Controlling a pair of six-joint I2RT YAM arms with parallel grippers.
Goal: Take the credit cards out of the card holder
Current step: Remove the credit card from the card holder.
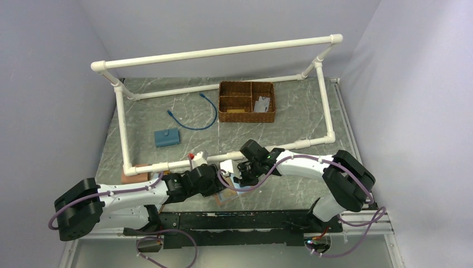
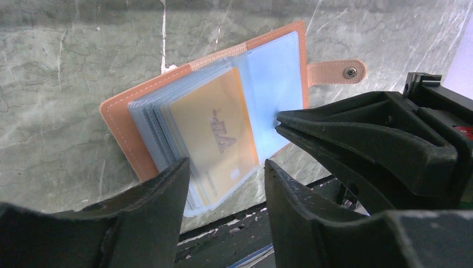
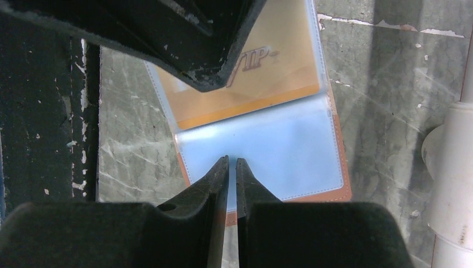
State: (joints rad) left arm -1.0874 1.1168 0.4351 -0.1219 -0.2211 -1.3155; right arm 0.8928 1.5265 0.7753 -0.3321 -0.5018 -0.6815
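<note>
The card holder (image 2: 125,131) lies open on the table near its front edge, its snap tab (image 2: 337,71) pointing right. A yellowish-tan credit card (image 2: 215,131) sits in the top clear sleeve of the stack; it also shows in the right wrist view (image 3: 268,78). My left gripper (image 2: 226,176) is open and empty, its jaws on either side of the near end of the card and sleeves. My right gripper (image 3: 232,162) is shut, its tips resting on the empty blue sleeve (image 3: 279,151) of the other half of the card holder (image 3: 341,192). In the top view both grippers meet over the holder (image 1: 227,195).
A white pipe frame (image 1: 223,53) stands across the table, its near bar (image 3: 454,167) just beyond the holder. A wicker basket (image 1: 246,101), a blue cable (image 1: 195,114) and a small blue card holder lie further back. A black rail (image 1: 234,220) runs along the front edge.
</note>
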